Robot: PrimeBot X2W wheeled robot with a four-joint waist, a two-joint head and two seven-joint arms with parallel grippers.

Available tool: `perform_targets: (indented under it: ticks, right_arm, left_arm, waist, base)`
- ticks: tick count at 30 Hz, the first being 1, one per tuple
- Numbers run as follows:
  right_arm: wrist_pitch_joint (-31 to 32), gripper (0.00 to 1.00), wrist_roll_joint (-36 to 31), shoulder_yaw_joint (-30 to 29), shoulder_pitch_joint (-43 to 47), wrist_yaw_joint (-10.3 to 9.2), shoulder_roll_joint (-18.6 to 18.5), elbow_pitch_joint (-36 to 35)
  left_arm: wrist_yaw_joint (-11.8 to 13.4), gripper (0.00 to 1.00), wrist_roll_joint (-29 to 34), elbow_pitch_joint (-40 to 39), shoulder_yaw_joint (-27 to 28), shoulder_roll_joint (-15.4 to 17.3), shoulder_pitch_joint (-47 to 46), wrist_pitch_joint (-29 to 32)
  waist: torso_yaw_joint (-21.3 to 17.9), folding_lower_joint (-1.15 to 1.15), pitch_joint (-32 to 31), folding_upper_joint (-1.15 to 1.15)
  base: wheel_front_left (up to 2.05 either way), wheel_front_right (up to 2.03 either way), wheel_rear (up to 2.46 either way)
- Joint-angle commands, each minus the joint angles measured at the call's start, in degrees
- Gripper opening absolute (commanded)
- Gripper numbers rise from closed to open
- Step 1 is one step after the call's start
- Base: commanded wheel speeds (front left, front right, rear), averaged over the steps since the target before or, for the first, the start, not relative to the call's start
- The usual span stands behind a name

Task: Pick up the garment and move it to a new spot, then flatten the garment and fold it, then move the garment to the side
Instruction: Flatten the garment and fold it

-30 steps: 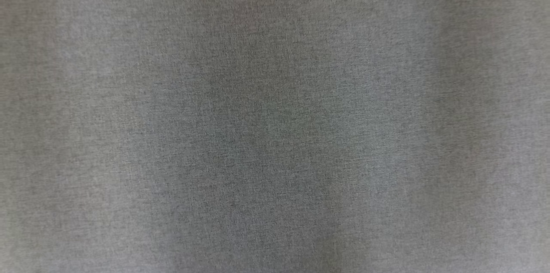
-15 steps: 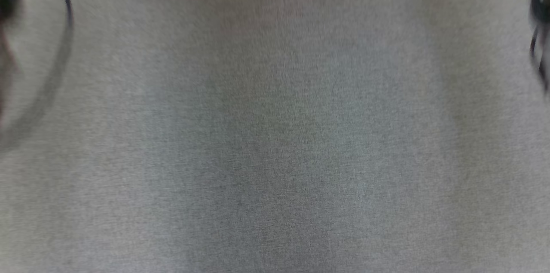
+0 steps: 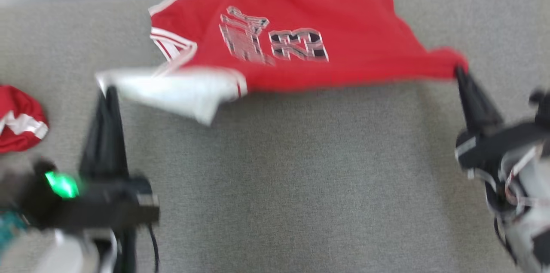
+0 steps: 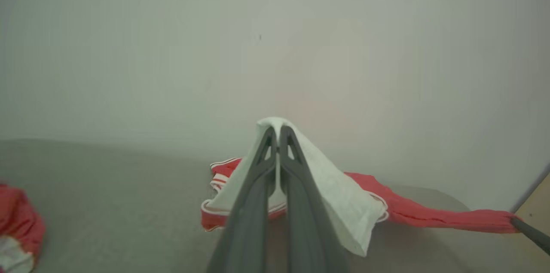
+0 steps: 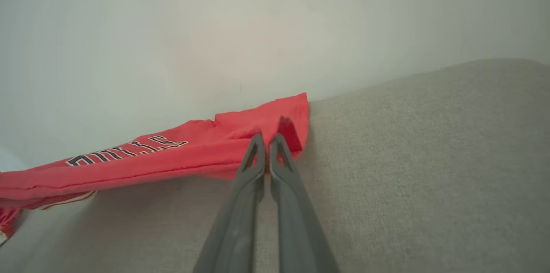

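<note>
A grey fabric surface (image 3: 300,187) meets a pale wall (image 4: 129,49); the red jersey (image 3: 343,36) lies along its far edge, stretched between the left gripper (image 3: 109,90) and right gripper (image 3: 459,71), both pinched shut on its corners. A second ago the head camera saw bare fabric.

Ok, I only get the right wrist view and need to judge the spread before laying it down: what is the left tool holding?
Observer: The left tool is shut on a white flap of the red jersey, pinched at its tips.
Operator: Is the cloth stretched across to my side?
Observer: Yes, in the head view its near edge runs from the left tool to the right tool, above the grey surface.
Operator: Anything else close by?
Observer: A second red and white garment lies bunched at the far left, apart from the jersey.
</note>
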Motion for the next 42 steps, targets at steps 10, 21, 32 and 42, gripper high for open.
perform_targets:
  ticks: [10,21,32,42]
  right_arm:
    - [0.11,0.00,-5.66,-8.94,19.40,-0.14,5.27,-1.89]
    - [4.63,0.00,-14.51,-18.13,34.75,-0.14,11.61,-8.53]
    - [10.57,0.00,-16.41,-25.14,45.67,-0.14,17.47,-15.17]
    - [13.11,0.00,-15.87,-24.86,41.44,-0.14,19.17,-19.16]
  left_arm:
    - [-1.08,0.00,2.21,2.46,-0.45,-5.99,18.48,-0.19]
    - [-4.63,0.00,4.21,10.45,4.48,-9.75,28.46,-0.19]
    - [-6.37,0.00,4.86,9.79,2.99,-11.17,34.54,-0.05]
    - [-8.53,0.00,8.17,6.92,3.33,-6.58,24.20,3.49]
  waist:
    - [1.89,0.02,-5.41,0.02]
    - [3.11,0.02,-9.43,0.02]
    - [3.58,0.02,-10.43,0.02]
    - [0.07,0.02,-9.48,0.02]
  base:
    - [0.00,0.00,0.00]
    - [0.00,0.00,0.00]
    - [0.00,0.00,0.00]
    - [0.00,0.00,0.00]
